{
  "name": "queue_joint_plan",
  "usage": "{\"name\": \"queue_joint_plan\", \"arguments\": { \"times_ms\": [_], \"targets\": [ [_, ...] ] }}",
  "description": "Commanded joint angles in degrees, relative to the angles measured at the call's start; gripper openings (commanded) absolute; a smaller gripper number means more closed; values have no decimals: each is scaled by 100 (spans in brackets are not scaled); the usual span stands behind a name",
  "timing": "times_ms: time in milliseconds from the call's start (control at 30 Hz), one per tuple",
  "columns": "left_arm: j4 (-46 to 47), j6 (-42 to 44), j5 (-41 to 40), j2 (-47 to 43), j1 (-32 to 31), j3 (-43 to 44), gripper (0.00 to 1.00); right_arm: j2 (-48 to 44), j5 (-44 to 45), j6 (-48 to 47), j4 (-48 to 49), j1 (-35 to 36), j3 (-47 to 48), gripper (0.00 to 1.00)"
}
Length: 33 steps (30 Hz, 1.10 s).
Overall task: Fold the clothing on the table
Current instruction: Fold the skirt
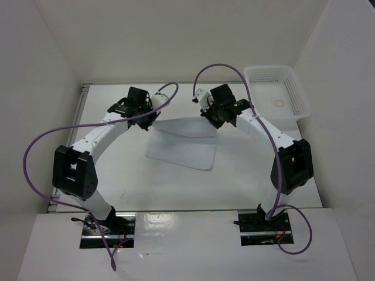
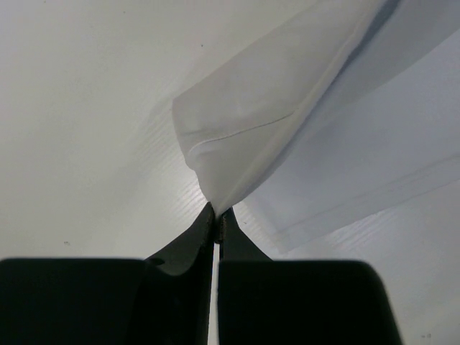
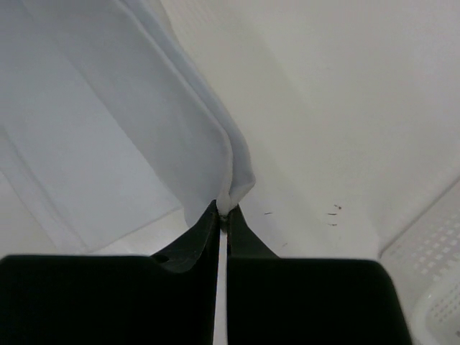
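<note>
The white clothing (image 1: 181, 143) lies mid-table, its far edge lifted between the two arms while the near part rests flat. My left gripper (image 1: 146, 120) is shut on the far left corner. In the left wrist view the pinched corner (image 2: 237, 144) rises from the left gripper's tips (image 2: 217, 214). My right gripper (image 1: 214, 119) is shut on the far right corner. The right wrist view shows folded cloth (image 3: 194, 136) hanging from the right gripper's tips (image 3: 224, 208).
A white plastic mesh basket (image 1: 296, 93) stands at the far right of the table (image 1: 246, 175), close to the right arm; its mesh wall (image 3: 431, 251) shows in the right wrist view. Purple cables loop over both arms. White walls surround the table.
</note>
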Motion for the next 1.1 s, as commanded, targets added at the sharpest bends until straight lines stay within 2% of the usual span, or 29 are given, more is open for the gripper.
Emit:
{"name": "queue_joint_plan", "arguments": {
  "times_ms": [0, 500, 567, 667, 700, 800, 900, 1067],
  "targets": [
    [-71, -14, 136, -283, -35, -131, 0, -381, -231, -133, -90, 154, -124, 0],
    [-238, 38, 136, -503, -193, -597, 0, -803, -644, -414, -626, 391, -528, 0],
    [-238, 38, 136, -503, -193, -649, 0, -855, -644, -467, -740, 443, -581, 4],
    [-291, 91, 136, -503, -245, -650, 0, -855, -531, -528, -854, 592, -643, 16],
    [-343, 91, 136, -503, -246, -650, 3, -855, -460, -528, -855, 593, -695, 25],
    [-344, 91, 136, -555, -246, -703, 8, -855, -521, -634, -1004, 707, -695, 39],
    [-344, 91, 83, -608, -246, -817, 12, -855, -670, -704, -1232, 778, -695, 44],
    [-467, 144, 83, -723, -246, -870, 25, -855, -671, -765, -1374, 1006, -757, 44]
  ]
}}
